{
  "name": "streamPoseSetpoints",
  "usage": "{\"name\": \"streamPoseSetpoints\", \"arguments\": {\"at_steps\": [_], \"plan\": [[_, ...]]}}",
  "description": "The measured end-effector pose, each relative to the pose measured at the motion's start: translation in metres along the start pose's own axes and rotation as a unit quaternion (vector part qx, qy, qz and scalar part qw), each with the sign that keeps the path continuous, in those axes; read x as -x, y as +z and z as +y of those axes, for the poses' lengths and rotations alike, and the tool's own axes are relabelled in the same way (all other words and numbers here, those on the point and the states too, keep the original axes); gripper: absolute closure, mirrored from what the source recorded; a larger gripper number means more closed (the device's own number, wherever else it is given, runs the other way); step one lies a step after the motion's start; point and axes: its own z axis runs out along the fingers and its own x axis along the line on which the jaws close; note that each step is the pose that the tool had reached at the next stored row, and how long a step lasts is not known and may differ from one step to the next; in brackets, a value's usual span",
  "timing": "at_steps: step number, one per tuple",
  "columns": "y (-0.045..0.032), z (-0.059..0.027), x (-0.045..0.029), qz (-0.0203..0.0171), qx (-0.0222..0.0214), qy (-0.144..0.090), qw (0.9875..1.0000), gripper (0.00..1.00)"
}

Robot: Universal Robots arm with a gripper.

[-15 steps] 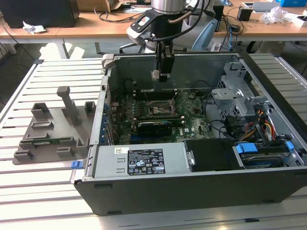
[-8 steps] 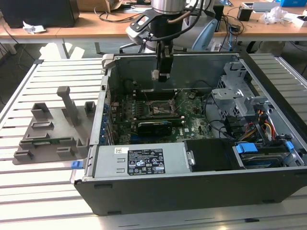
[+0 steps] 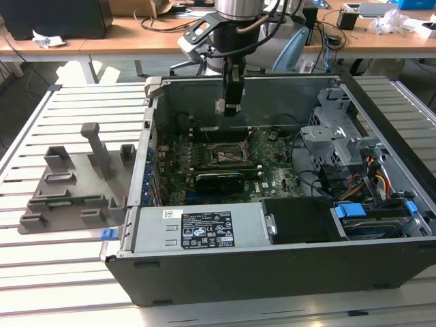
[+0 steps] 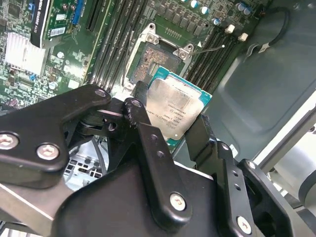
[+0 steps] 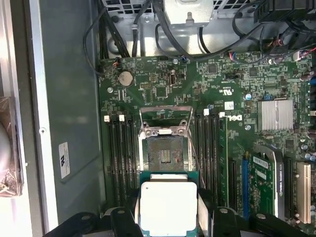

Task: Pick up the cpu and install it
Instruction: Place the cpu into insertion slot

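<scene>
The slatted counter (image 3: 68, 272) carries an open computer case (image 3: 272, 272) lying on its side, with a grey tray (image 3: 75, 184) beside it on the exterior view's left. Inside the case, the motherboard (image 5: 163, 84) faces upward. My tool (image 3: 231, 102) hangs over the far middle of the board, clear of it. The socket (image 5: 165, 150) sits between the memory slots, with its frame swung back and its contact field exposed. The cpu (image 4: 178, 111) is in my tool, above the socket and not seated; in the first wrist view it lies just short of the socket opening. My fingers (image 4: 200, 133) are closed against two opposite edges of the cpu, leaving its silver top uncovered. I judge the part to be light, stiff and thin. Its metal top looks smooth and likely slippery, and I assume the underside is fragile. The green edge is therefore the correct place to hold it, with modest force and the chip kept level.
</scene>
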Motion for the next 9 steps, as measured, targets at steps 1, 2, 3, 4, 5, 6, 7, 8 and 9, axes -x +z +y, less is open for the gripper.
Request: {"name": "streamPoseSetpoints", "arguments": {"at_steps": [1, 2, 3, 4, 5, 6, 7, 8, 9], "plan": [[0.0000, 0.0000, 0.0000, 0.0003, 0.0000, 0.007, 1.0000, 0.45], [0.0000, 0.0000, 0.0000, 0.0005, 0.0000, 0.012, 0.9999, 0.45], [0.0000, 0.0000, 0.0000, 0.0006, 0.0001, 0.016, 0.9999, 0.45], [0.0000, 0.0000, 0.0000, 0.0006, 0.0001, 0.018, 0.9998, 0.45], [0.0000, 0.0000, 0.0000, 0.0006, 0.0001, 0.018, 0.9998, 0.45], [0.0000, 0.0000, 0.0000, 0.0003, 0.0001, 0.018, 0.9998, 0.45], [0.0000, 0.0000, 0.0000, -0.0075, 0.0008, 0.015, 0.9999, 0.45], [0.0000, 0.0000, 0.0000, -0.0152, 0.0016, 0.012, 0.9998, 0.45], [0.0000, 0.0000, 0.0000, -0.0183, 0.0019, 0.008, 0.9998, 0.45]]}}
